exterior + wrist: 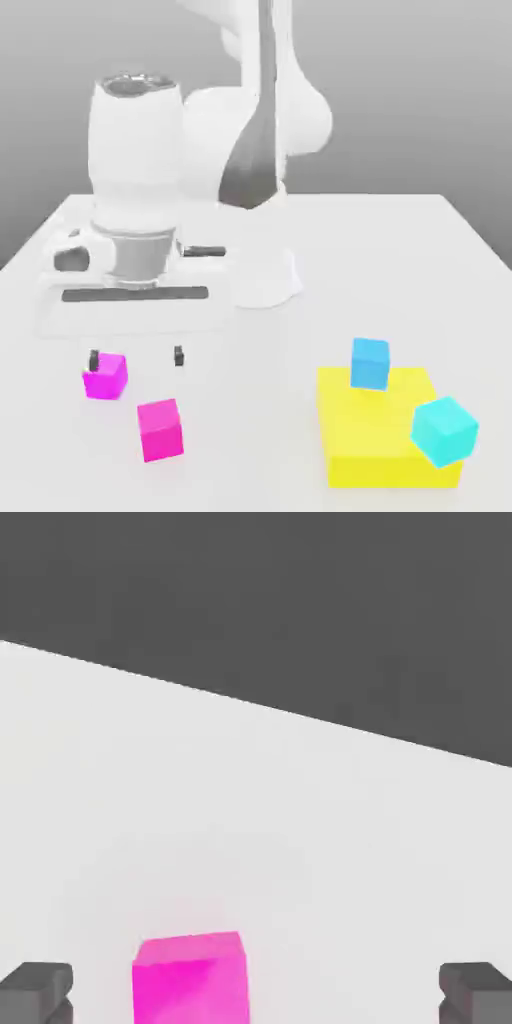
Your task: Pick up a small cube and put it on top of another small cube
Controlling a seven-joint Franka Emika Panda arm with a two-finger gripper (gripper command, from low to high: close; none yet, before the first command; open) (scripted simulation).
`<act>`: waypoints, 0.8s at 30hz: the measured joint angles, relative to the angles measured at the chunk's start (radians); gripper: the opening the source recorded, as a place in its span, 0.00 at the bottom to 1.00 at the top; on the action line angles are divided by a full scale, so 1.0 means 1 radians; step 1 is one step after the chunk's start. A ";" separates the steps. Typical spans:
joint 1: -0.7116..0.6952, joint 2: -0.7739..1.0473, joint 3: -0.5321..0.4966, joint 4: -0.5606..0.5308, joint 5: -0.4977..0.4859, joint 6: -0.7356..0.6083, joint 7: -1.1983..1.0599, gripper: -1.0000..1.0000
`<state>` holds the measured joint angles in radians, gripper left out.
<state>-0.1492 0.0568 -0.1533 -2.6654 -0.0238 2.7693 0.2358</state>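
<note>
The hot-pink small cube [160,429] lies on the white table near the front, at the exterior view's left. The sky-blue small cube [369,362] rests on the back edge of a big yellow block [375,440] at the right. My gripper [137,357] hangs open just above the table, behind the hot-pink cube, with nothing between its fingers. Its left fingertip [95,358] is close to a purple-magenta cube [105,376]. In the hand view a pink cube [190,977] lies between the wide-apart fingers of the gripper [256,992]; I cannot tell which of the two it is.
A paler turquoise cube [443,430] sits tilted on the yellow block's front right corner. The arm's white base [265,275] stands at the table's middle back. Bare table surface [250,400] stretches between the pink cubes and the yellow block.
</note>
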 joint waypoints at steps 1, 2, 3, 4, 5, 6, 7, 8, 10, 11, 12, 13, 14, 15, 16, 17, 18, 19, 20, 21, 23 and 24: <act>-0.014 0.035 0.014 -0.011 0.037 0.022 -0.046 0.50; -0.025 0.070 0.029 -0.013 0.064 0.048 -0.075 0.50; -0.037 0.106 0.043 -0.011 0.085 0.075 -0.095 0.50; -0.048 0.142 0.057 -0.006 0.101 0.103 -0.109 0.50; -0.058 0.178 0.070 0.000 0.114 0.132 -0.120 0.50; -0.069 0.214 0.082 0.006 0.123 0.162 -0.128 0.50; -0.075 0.251 0.091 0.012 0.134 0.191 -0.136 0.50; -0.079 0.273 0.096 0.016 0.139 0.208 -0.141 0.00; -0.079 0.273 0.096 0.016 0.138 0.208 -0.140 0.00; -0.079 0.273 0.096 0.016 0.138 0.208 -0.140 0.00; -0.079 0.273 0.096 0.016 0.137 0.207 -0.139 0.00; -0.079 0.273 0.096 0.016 0.137 0.206 -0.139 0.00; -0.083 0.284 0.100 0.018 0.138 0.216 -0.140 0.00; -0.081 0.271 0.098 0.016 0.136 0.206 -0.138 0.00; -0.079 0.246 0.094 0.011 0.132 0.186 -0.135 0.00; -0.073 0.215 0.087 0.006 0.123 0.161 -0.127 0.00; -0.068 0.182 0.079 -0.001 0.112 0.135 -0.119 0.00; -0.064 0.147 0.071 -0.007 0.098 0.106 -0.109 0.00; -0.061 0.112 0.065 -0.014 0.082 0.077 -0.098 0.00; -0.061 0.077 0.065 -0.021 0.064 0.050 -0.082 0.00; -0.028 0.027 0.081 -0.033 0.030 0.010 -0.002 0.00; 0.001 0.004 0.093 -0.038 0.016 -0.008 0.042 0.00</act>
<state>-0.1483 0.0604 -0.0603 -2.7035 -0.0076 2.7613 0.2780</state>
